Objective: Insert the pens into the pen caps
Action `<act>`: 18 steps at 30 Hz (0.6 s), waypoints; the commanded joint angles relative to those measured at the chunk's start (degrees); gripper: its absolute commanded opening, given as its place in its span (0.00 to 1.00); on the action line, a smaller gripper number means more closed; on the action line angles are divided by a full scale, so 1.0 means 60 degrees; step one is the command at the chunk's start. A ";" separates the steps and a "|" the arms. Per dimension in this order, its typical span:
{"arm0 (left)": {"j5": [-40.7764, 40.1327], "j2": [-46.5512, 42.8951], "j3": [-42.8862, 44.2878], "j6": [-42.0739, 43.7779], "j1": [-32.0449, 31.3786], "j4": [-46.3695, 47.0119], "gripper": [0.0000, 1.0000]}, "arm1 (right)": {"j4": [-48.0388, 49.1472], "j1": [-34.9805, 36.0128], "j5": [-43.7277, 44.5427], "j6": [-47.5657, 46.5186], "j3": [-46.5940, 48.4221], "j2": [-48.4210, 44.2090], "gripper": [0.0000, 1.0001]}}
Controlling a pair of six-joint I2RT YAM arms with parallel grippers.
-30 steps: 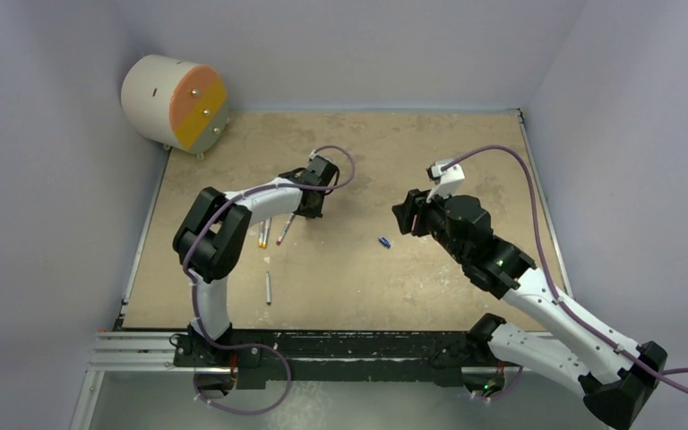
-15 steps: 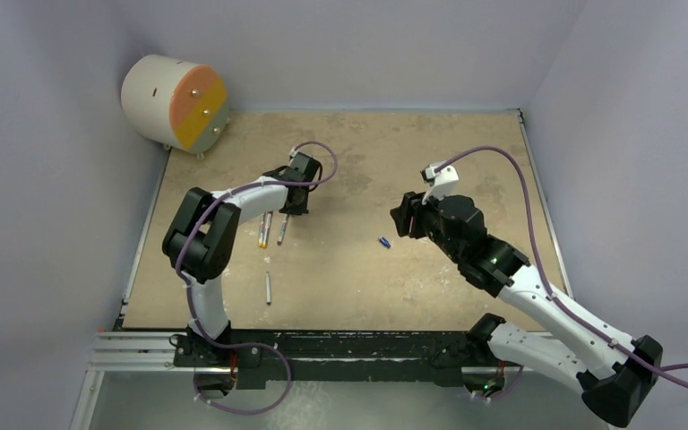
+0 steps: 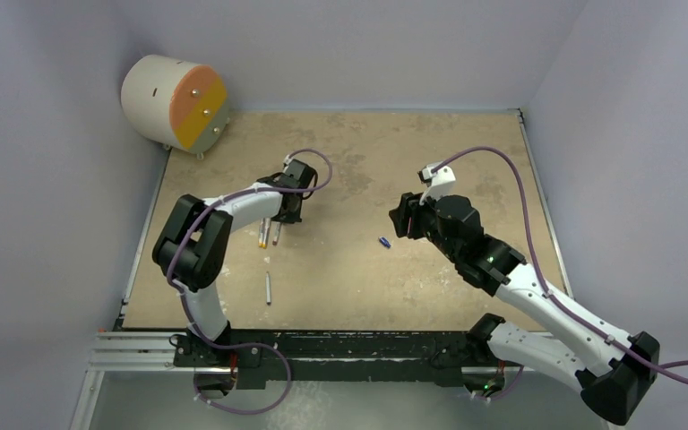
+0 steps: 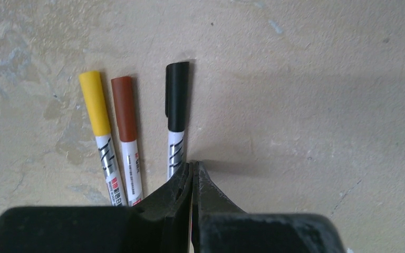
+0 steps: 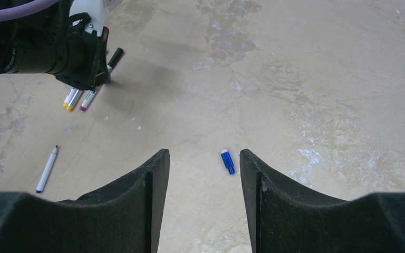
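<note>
Reaching for the last loose cap: three capped pens point(image 4: 124, 116) lie side by side, and one bare pen point(image 5: 47, 169) lies alone nearer the front.

The right gripper point(image 5: 203, 155) hangs half open and empty over the blue cap point(image 5: 227, 161), which lies flat on the table point(image 3: 430, 152) close to one finger. The left gripper point(image 4: 192, 166) is pinched shut on nothing, its tip right beside the black-capped pen point(image 4: 177, 100). I'd centre the cap between the right fingers before lowering, grip it across its middle with its mouth left free, and send the left arm for the bare pen.
</note>
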 commanded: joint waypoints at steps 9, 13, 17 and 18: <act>-0.0501 -0.0743 -0.0193 -0.0052 0.0080 0.0056 0.00 | 0.0595 -0.0060 -0.0155 -0.0060 -0.0091 -0.0004 0.54; -0.0545 -0.0571 0.0051 -0.0112 0.0188 0.0217 0.00 | 0.0603 -0.0060 -0.0228 -0.0007 -0.0122 0.0018 0.54; -0.0625 -0.0215 0.0465 -0.0070 0.0195 0.0180 0.00 | 0.0542 -0.0060 -0.0232 0.0026 -0.0130 -0.0020 0.54; -0.0651 -0.0132 0.0528 -0.0061 0.0210 0.0161 0.00 | 0.0526 -0.0060 -0.0205 0.0026 -0.0124 -0.0046 0.54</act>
